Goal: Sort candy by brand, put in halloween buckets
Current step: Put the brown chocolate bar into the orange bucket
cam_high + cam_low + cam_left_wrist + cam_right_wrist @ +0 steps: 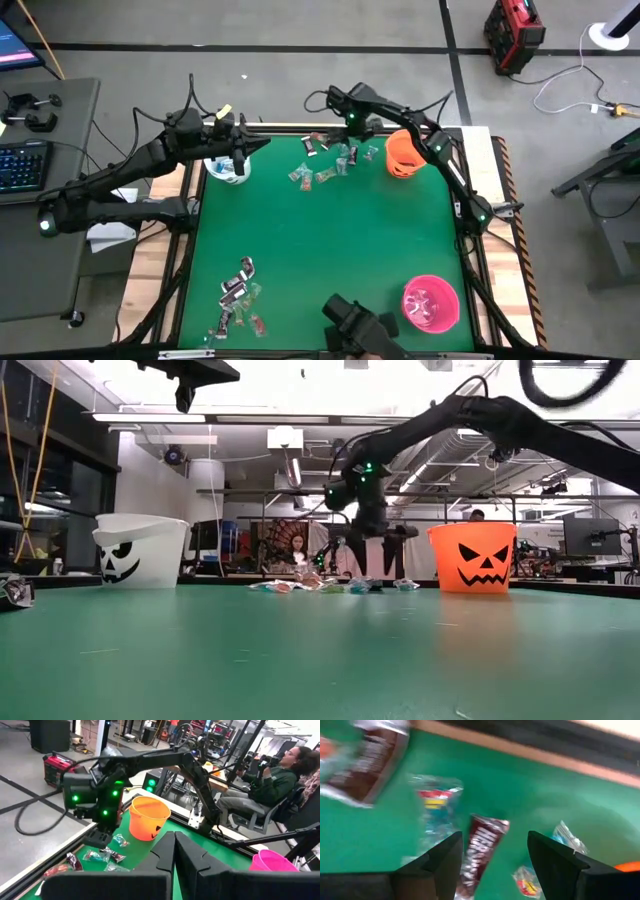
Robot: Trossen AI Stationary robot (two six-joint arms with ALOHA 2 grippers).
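Note:
Candy [325, 162] lies in a loose pile at the table's far middle, and a second candy pile [238, 298] lies near the front left. My right gripper [492, 855] points down over the far pile, open, with a brown-wrapped candy [481, 851] on the table between its fingers. In the low view the right gripper [368, 558] stands just above the sweets. My left gripper [175, 851] is shut and holds nothing, raised over the white bucket [226, 168]. The orange bucket [405, 152] stands at the far right and the pink bucket [430, 304] at the near right.
A dark camera mount [355, 325] sits at the table's front edge. The table's middle is bare green mat [330, 240]. Wooden rails run along the table's edges [500, 190]. A seated person [280, 775] is in the room beyond the far edge.

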